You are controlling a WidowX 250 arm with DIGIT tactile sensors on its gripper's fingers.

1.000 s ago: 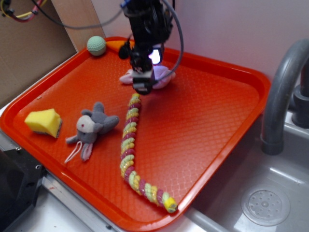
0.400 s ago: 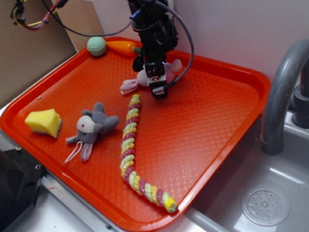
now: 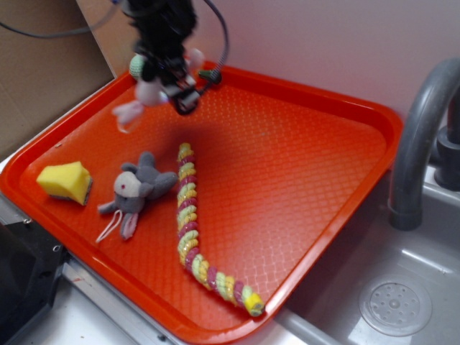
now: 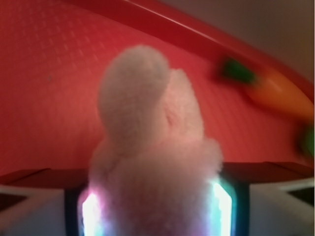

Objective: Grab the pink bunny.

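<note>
Far left of the tray (image 3: 302, 237): gripper (image 3: 171, 85) is up in the air over the far-left corner, with the pink bunny (image 3: 144, 95) clamped between its fingers. The bunny is clear of the tray surface; one pale ear (image 3: 128, 113) droops down and to the left, blurred. Judged: the grab is made, and what matters now is that the toy sits squarely inside the pincer, not off to one side of it.

Long axis of the bunny runs out and away from the jaws, body pinched at the lower end, head free.

Left and near on the tray: yellow sponge wedge (image 3: 65, 181), then the grey plush animal (image 3: 136, 191), both untouched. Centre: striped rope toy (image 3: 188, 223) lying near to far. Right: grey faucet (image 3: 420, 136) above the sink.

The exterior view gives height and position over the tray, but the grip itself is smeared by motion. The wrist view fills in: pink bunny (image 4: 152, 147) wedged between the two lit finger pads (image 4: 91, 211), filling the gap. It also shows an orange carrot toy (image 4: 278, 93) at the far rim, which the exterior view hides behind the arm.
</note>
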